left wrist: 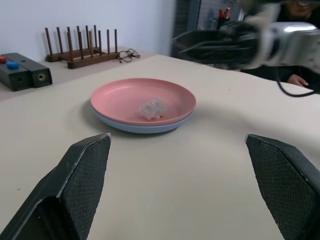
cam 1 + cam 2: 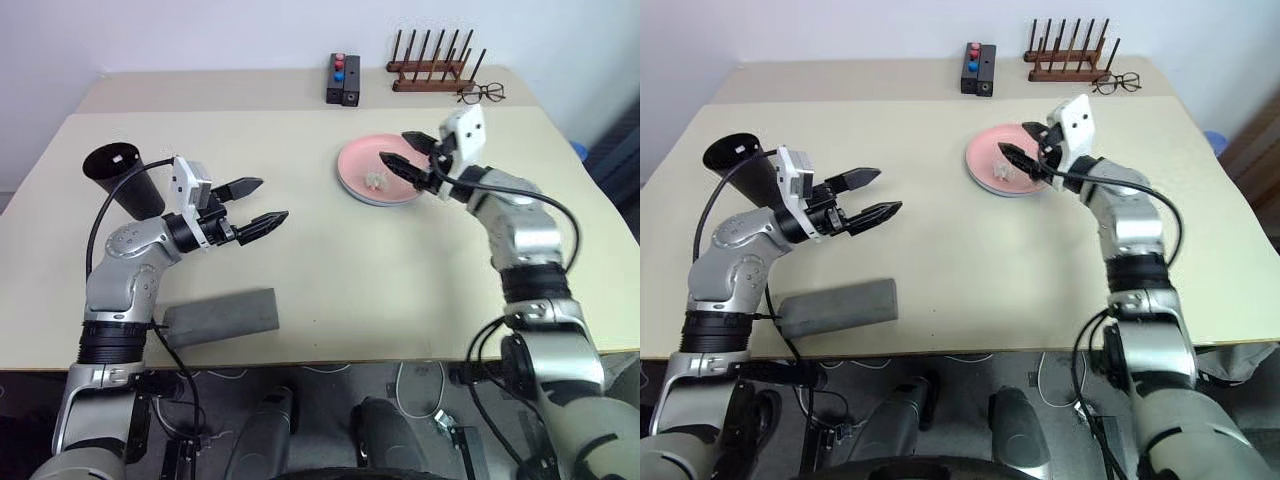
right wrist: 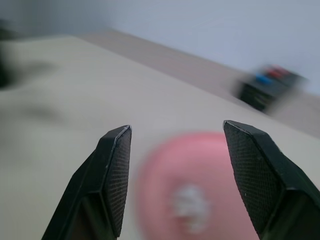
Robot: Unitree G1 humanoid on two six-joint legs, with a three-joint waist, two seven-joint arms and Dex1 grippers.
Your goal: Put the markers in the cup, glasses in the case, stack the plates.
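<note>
- Nearest me, the grey felt case [image 2: 221, 315] is lying shut at the table's front edge, below my left arm; I am seeing no sunglasses or marker on the table [image 2: 330, 260], so I cannot say they are packed.
- I am holding the left gripper [image 2: 254, 205] above bare table with its jaws spread wide and nothing between them; I am keeping it parked there, well apart from the plates.
- The black cup [image 2: 125, 177] is standing upright just behind that arm; what is inside it I cannot tell.
- The salmon pink plate [image 1: 142, 100] is sitting squarely on the light blue plate [image 1: 140, 127], so I am judging the stacking done.
- My right gripper [image 2: 410, 160] is hanging over the stack's right rim, jaws parted and empty; I am aiming to lift it straight up so a finger does not nudge the stack.
- A small pale crumpled bit [image 1: 152, 108] is lying on the pink plate; I am leaving it alone.
- Farthest back, the button box [image 2: 342, 79], wooden rack [image 2: 430, 66] and clear spectacles [image 2: 481, 94] are lying outside the job.
</note>
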